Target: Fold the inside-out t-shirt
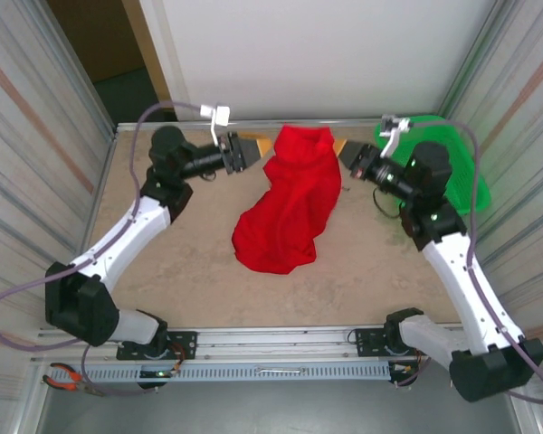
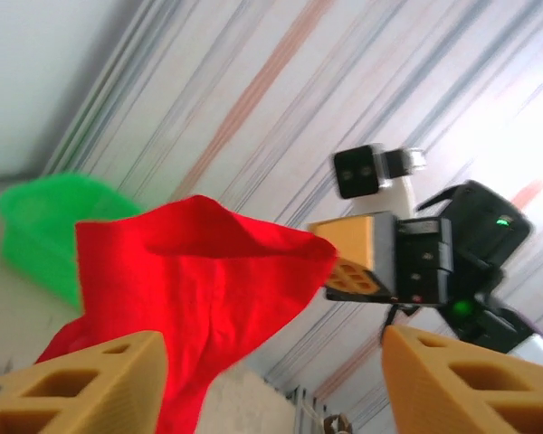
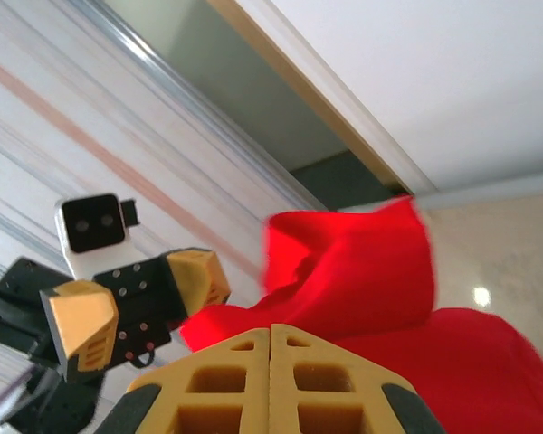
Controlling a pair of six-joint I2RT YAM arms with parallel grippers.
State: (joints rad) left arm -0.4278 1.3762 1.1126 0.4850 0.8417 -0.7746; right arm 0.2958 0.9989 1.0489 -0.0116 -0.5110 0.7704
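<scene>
Hanging t-shirt (image 1: 285,208) clamped in right pincer (image 1: 340,148); left pincer (image 1: 264,147) apart (just beside it).

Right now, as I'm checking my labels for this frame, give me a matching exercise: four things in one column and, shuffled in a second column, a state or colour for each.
Things:
1. left gripper
2. right gripper
3. t-shirt
4. basket

States and colours:
a. green, far right corner
b. shut at the cloth's edge
c. red, upper end lifted
d. open

Pairs: 1-d, 2-b, 3-c, 4-a
</scene>
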